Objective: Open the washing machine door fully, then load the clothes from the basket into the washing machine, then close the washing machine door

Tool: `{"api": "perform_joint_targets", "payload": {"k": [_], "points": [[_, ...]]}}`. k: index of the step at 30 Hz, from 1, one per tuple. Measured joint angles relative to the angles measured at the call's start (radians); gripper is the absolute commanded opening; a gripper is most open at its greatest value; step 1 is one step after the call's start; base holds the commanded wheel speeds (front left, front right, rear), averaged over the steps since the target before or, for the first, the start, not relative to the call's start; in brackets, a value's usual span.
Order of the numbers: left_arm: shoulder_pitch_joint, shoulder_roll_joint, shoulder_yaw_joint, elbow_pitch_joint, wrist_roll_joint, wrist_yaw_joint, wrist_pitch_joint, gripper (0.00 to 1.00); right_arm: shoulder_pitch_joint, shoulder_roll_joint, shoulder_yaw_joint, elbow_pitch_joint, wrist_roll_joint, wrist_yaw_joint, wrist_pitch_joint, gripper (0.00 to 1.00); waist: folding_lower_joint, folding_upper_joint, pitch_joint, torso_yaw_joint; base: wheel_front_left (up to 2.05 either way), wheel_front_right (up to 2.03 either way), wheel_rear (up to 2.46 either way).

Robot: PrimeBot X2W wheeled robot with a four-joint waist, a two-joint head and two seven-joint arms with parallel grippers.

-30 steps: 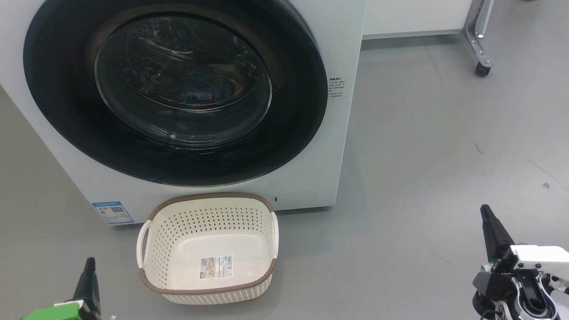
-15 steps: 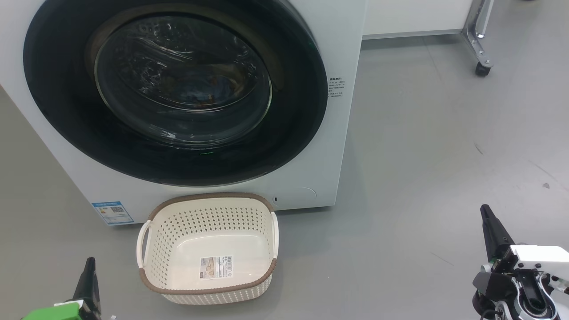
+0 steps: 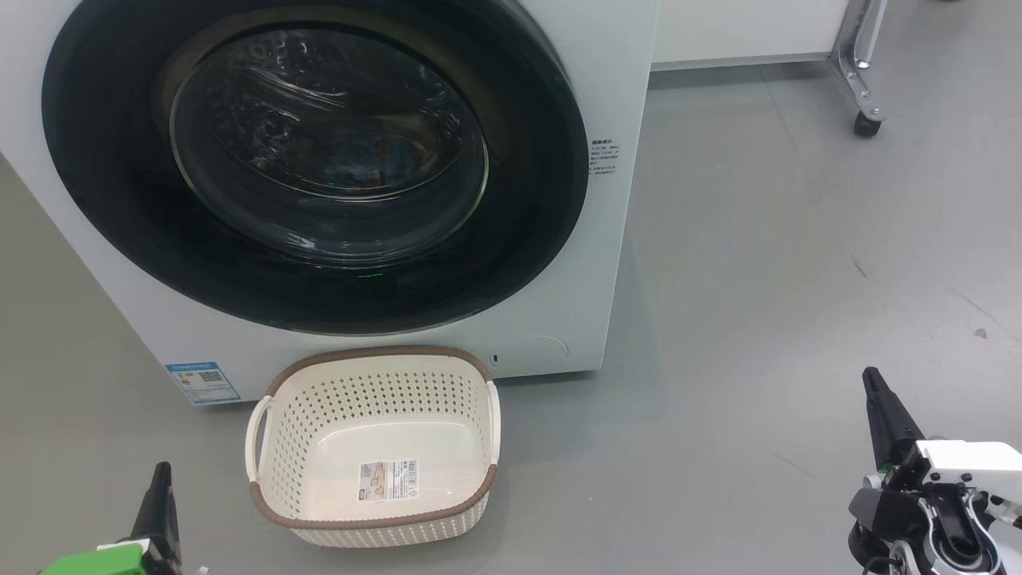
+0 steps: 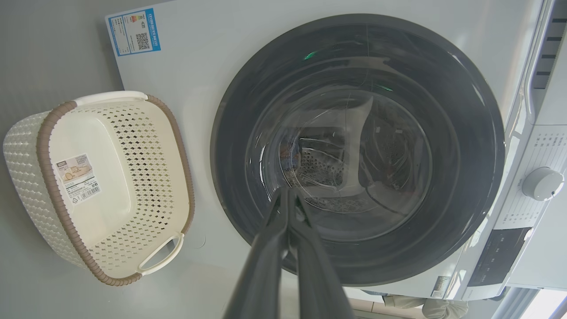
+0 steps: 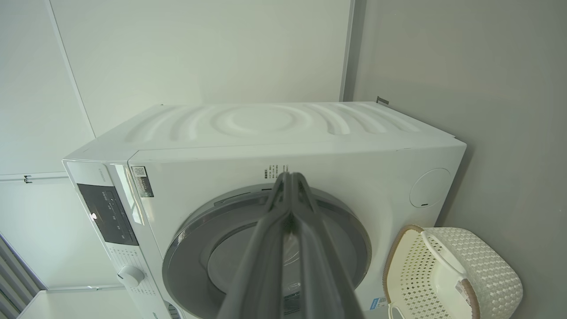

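The big white washing machine (image 3: 619,64) has its round black door (image 3: 104,160) shut, some blue and orange clothes (image 3: 363,172) show dimly through it, and the small cream basket (image 3: 375,352) with a brown rim sits upright just in front

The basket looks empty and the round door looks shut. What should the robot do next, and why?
Probably just stop and rest its arms. The basket holds only its sticker, the door sits flat against the washing machine, and something blue and orange, likely the clothes, shows faintly behind the glass. The left end effector and right end effector are shut and empty.
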Motion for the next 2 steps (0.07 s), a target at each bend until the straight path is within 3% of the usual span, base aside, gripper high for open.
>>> {"api": "perform_joint_targets", "payload": {"k": [2], "points": [[0.0, 0.0, 0.0, 0.0, 0.0, 0.0, 0.0, 0.0, 0.0, 0.0, 0.0, 0.0, 0.0, 0.0, 0.0, 0.0, 0.0, 0.0, 0.0, 0.0, 0.0, 0.0, 0.0]]}}
